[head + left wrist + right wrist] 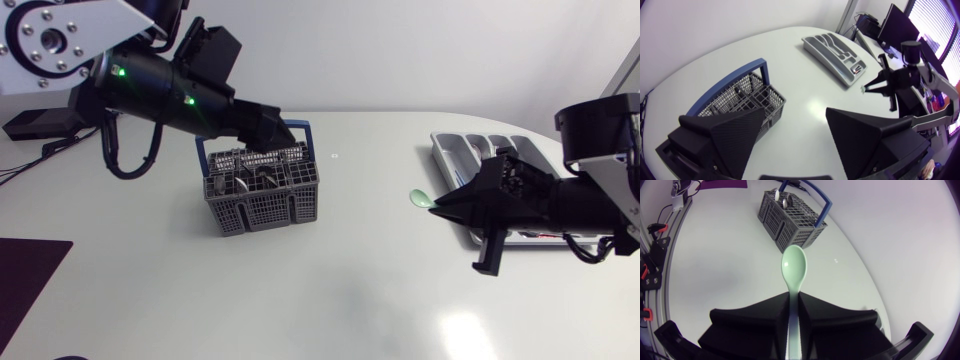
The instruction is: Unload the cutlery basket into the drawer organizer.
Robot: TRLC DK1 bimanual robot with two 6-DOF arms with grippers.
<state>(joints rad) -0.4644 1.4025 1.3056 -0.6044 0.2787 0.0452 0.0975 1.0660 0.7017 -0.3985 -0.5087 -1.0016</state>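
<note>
Progress: one spoon [794, 267] out, cutlery basket [262, 200] not yet empty
At three o'clock the right hand [794, 300] clamps it beside the drawer organizer [452, 152]; the left hand [795, 120], fingers apart, hangs over the basket.

White table [330, 300], glossy, with a bright glare patch on the bare surface. Dark mat [28, 285] lies flat at the left-side corner. Tiny pale mark [333, 155] mid-table.

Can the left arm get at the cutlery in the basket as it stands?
Likely yes: the left gripper hangs open right above the basket, with nothing between it and the cutlery inside.
</note>
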